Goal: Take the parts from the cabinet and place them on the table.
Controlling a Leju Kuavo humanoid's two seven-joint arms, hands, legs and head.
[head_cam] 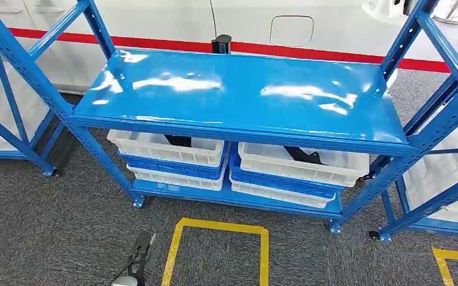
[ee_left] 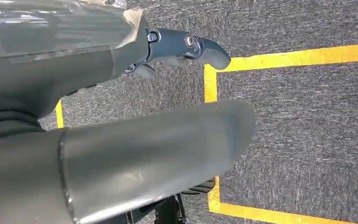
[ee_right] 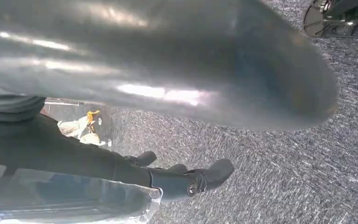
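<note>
Nearest, the left hand [head_cam: 136, 262] is held low over carpet, fingers apart, empty; the right hand [ee_right: 182, 179] likewise. Dark parts [head_cam: 179, 140] [head_cam: 303, 155] are seen in white bins [head_cam: 166, 148] [head_cam: 303, 164] under the blue shelf [head_cam: 238, 95].

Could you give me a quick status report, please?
Left robot hand and right robot hand empty, hanging low. Dark parts sit in white bins under the blue shelf.

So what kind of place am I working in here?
Probably a factory or warehouse floor: blue steel shelving, stacked white and blue bins on its low shelf, and yellow floor tape marking a bay on grey carpet.
</note>
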